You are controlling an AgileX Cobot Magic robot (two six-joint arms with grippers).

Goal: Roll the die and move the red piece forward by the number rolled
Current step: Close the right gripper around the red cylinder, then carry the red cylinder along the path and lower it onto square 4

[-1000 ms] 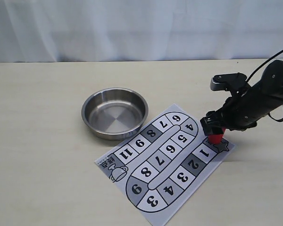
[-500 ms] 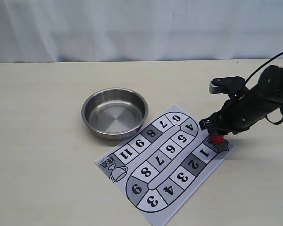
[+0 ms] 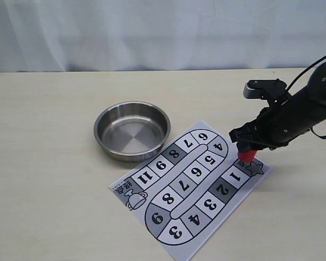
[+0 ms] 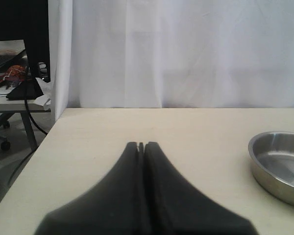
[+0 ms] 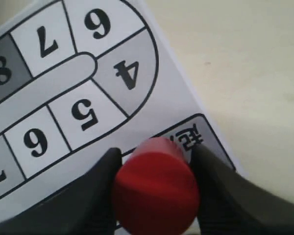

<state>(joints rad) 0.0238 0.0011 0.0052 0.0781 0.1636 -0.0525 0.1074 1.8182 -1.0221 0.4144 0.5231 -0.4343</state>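
The red piece (image 3: 246,156) is a small red cylinder standing at the star start square on the right end of the paper board (image 3: 180,203). My right gripper (image 3: 244,145) reaches down over it. In the right wrist view both black fingers press the sides of the red piece (image 5: 157,191), so the right gripper (image 5: 157,154) is shut on it, beside squares 4 and 5 of the board (image 5: 39,93). My left gripper (image 4: 141,145) is shut with nothing in it, well above bare table. The die is not in view.
A steel bowl (image 3: 131,130) with nothing visible inside it stands just beyond the board's upper left edge, and also shows as the bowl (image 4: 279,164) in the left wrist view. A white curtain (image 3: 163,32) backs the table. The table's left edge (image 4: 34,161) drops off beside a desk.
The right gripper dipped onto the red piece, then rose slightly and shifted a little left with it. More of the red cylinder now shows below the fingers.
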